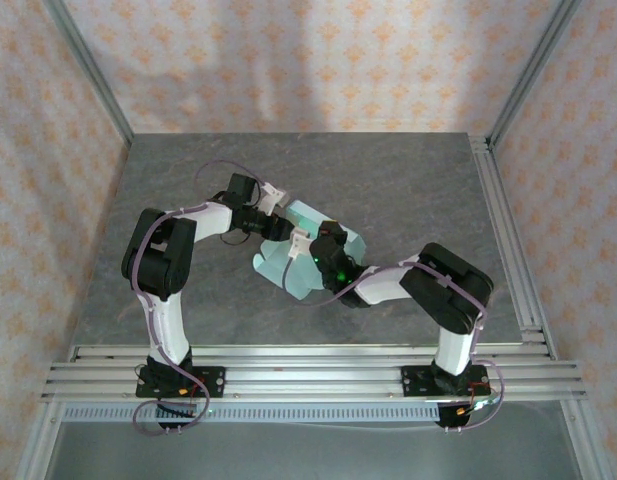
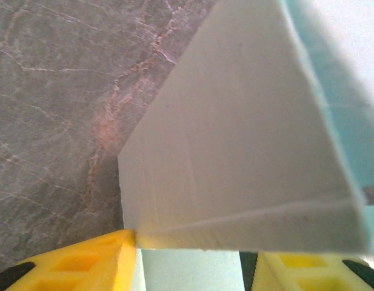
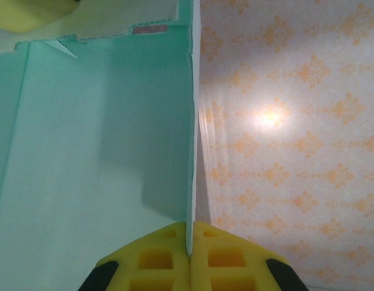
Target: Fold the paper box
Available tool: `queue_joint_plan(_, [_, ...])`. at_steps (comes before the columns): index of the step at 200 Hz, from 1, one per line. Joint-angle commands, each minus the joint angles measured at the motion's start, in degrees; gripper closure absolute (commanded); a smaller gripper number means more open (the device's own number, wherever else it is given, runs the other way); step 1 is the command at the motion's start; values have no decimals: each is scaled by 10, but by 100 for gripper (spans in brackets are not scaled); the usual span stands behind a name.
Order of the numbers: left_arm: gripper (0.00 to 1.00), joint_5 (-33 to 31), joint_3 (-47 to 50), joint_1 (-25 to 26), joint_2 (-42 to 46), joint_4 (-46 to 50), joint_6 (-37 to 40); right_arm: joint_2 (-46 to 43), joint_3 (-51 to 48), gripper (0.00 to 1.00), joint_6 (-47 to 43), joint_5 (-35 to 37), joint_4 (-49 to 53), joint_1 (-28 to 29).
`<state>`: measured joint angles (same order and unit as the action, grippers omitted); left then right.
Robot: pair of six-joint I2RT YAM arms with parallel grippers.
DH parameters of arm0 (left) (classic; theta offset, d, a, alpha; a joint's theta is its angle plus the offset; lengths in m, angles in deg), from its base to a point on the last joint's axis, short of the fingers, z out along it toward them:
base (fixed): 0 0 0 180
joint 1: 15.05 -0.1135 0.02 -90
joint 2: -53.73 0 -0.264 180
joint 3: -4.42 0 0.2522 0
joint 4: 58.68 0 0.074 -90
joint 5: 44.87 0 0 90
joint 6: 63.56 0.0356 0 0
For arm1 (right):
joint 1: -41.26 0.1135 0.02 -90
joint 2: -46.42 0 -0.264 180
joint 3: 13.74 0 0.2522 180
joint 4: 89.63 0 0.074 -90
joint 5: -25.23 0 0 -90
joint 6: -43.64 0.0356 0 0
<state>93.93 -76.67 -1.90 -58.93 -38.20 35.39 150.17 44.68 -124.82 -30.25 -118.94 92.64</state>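
1. Left claw (image 1: 280, 208): positioned at the far left edge of the paper box (image 1: 278, 268). In my left wrist view the yellow fingers (image 2: 83, 260) stand apart, with a folded panel of the paper box (image 2: 247, 151) lying between them. The left finger touches the lower corner of that panel. I cannot tell whether the fingers press the card or merely flank it.

2. Paper box: pale mint-green card, partly folded, lifted between my two claws, with the grey tabletop (image 2: 53, 121) under it. Its white-grey outer face is turned to the left wrist camera, and one crease runs along the bottom of that face.

3. Right claw (image 1: 306, 246): positioned at the far edge of the paper box. In my right wrist view the right claw (image 3: 190, 229) is pressed together on a thin upright edge of the paper box (image 3: 102, 151). The mint inner face spreads left of that edge, and the patterned wall (image 3: 296, 121) lies to its right.
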Motion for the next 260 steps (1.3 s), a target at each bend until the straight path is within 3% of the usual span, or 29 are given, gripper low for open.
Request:
queue_joint_plan(1, [51,-36,13,0,13,-41,-27,-29,29,100,80,-14,134,-1])
queue_joint_plan(102, [48,-84,59,-19,37,-126,-82,-78,122,100,275,-100,424,-22])
queue_joint_plan(134, [43,-83,93,-27,63,-183,-107,-63,120,100,252,-53,404,-22])
queue_joint_plan(172, [33,-116,175,-44,120,-303,-162,-58,132,100,260,-53,405,-28])
queue_joint_plan(239, [27,-138,249,-49,168,-385,-201,-41,168,100,273,-65,437,-40])
queue_joint_plan(260, [27,-167,246,-49,165,-364,-196,-33,151,100,224,-36,384,-35])
